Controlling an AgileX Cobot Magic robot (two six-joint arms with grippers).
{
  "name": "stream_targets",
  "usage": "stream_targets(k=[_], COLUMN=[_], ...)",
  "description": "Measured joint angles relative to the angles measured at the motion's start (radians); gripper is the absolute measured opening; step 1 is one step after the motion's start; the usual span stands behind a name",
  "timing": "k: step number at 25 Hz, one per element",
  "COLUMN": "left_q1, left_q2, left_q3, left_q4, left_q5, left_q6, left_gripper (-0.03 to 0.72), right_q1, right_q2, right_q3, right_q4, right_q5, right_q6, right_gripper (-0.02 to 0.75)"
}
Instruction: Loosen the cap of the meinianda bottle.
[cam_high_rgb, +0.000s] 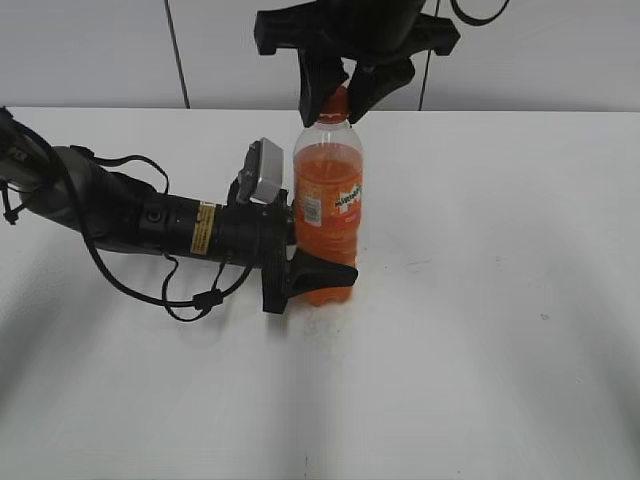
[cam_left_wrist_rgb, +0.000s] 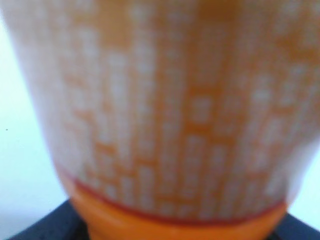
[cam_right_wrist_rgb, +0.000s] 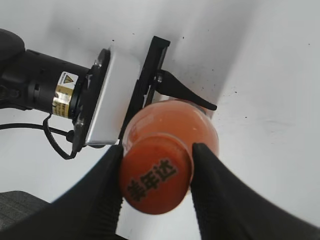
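White table, pale wall behind.

Illumination is bright and even, with soft, faint shadows on the white surface. The exterior view is slightly soft. The left wrist view is heavily blurred: the meinianda bottle fills it, out of focus. The right wrist view is sharp, with the cap slightly soft.

The cap carries three dark Chinese characters, 美年达, printed across its top. The meinianda bottle bears an orange label with slanted white brand lettering too small to read with certainty, beside a white barcode patch. A yellow warning sticker with a black triangle symbol sits on the left arm; its text is illegible.
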Motion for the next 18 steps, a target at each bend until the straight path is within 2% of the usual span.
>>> stream_targets(k=[18], left_q1=[0.0], left_q2=[-0.003], left_q3=[0.0], left_q4=[-0.006], left_q5=[-0.01], left_q6=[0.0], left_gripper=[0.4], right_q1=[0.0], right_q2=[-0.007], right_q3=[0.001], right_q4=[-0.015], right_q5=[0.01], right_q6=[-0.002], right_gripper=[0.311])
